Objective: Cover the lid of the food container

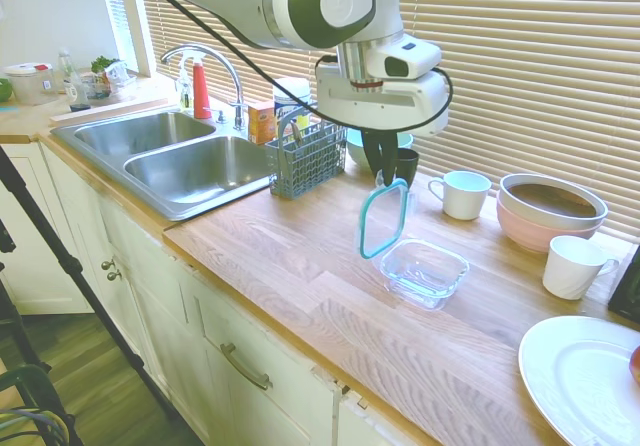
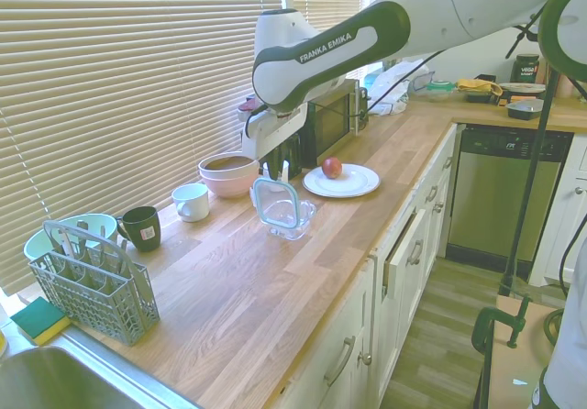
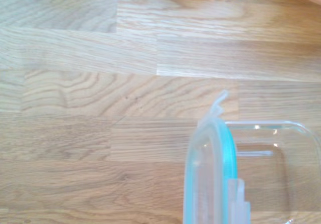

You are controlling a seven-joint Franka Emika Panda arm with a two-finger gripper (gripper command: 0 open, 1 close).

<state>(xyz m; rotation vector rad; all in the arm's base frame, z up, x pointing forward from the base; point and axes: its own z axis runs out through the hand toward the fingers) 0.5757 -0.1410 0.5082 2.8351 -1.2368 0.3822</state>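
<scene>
A kitchen: wood counter (image 1: 300, 266) under blinds, sink (image 1: 190, 166) at one end. The gripper (image 1: 381, 178) is clamped on the lid (image 1: 384, 220), holding it on edge just beside the container (image 1: 425, 271). Mugs (image 1: 462, 194), a pink bowl (image 1: 548, 214) and a plate (image 1: 580, 381) stand nearby.

Lid (image 1: 384, 220) upright beside container (image 1: 424, 270)

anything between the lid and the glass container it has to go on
Nothing visible. The gripper holds the lid upright by its top edge, right beside the open, empty food container. The nearest white mug stands farther back on the counter.
</scene>
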